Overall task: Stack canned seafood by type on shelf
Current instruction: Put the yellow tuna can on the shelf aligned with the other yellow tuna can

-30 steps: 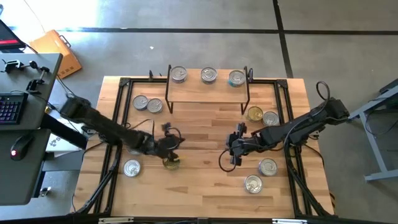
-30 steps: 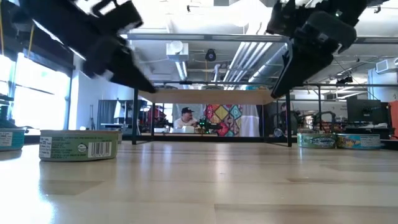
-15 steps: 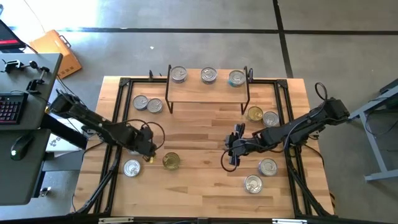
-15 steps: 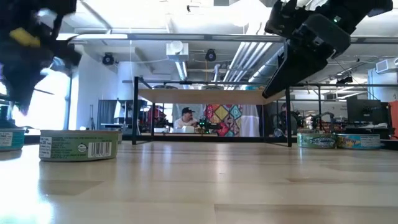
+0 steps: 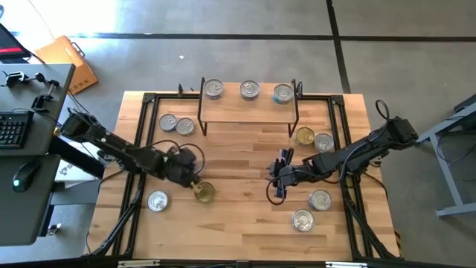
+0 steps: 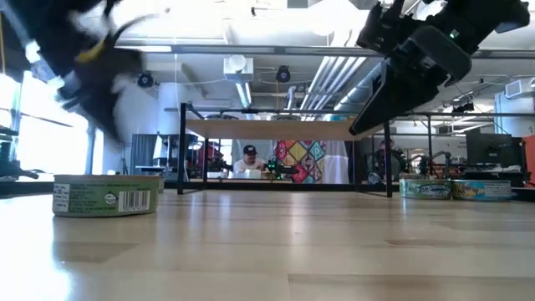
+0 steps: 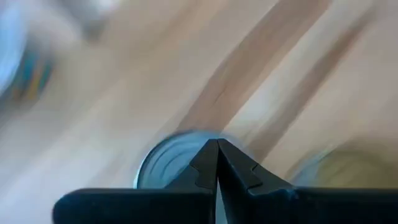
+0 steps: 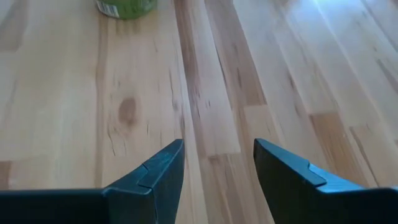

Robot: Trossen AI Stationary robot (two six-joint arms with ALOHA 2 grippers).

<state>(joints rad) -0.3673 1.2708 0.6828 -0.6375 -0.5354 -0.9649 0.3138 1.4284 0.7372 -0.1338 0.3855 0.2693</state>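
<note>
Three tins (image 5: pixel 248 91) sat on the shelf (image 5: pixel 223 108); eight waited on the tabletop (image 5: pixel 238 216). Left end effector (image 5: pixel 195 182) pressed together, right end effector (image 5: pixel 277 190) spread, both empty.

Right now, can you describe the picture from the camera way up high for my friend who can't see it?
Two dark robot arms reach over a wooden table dotted with round tins. The left gripper is shut beside a gold tin; the right gripper hangs open and empty over bare wood. Three tins sit in a row on a small shelf at the back.

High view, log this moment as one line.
left tool: shut, empty, beside gold tin | right tool: open, mid-table | shelf: three tins
</note>
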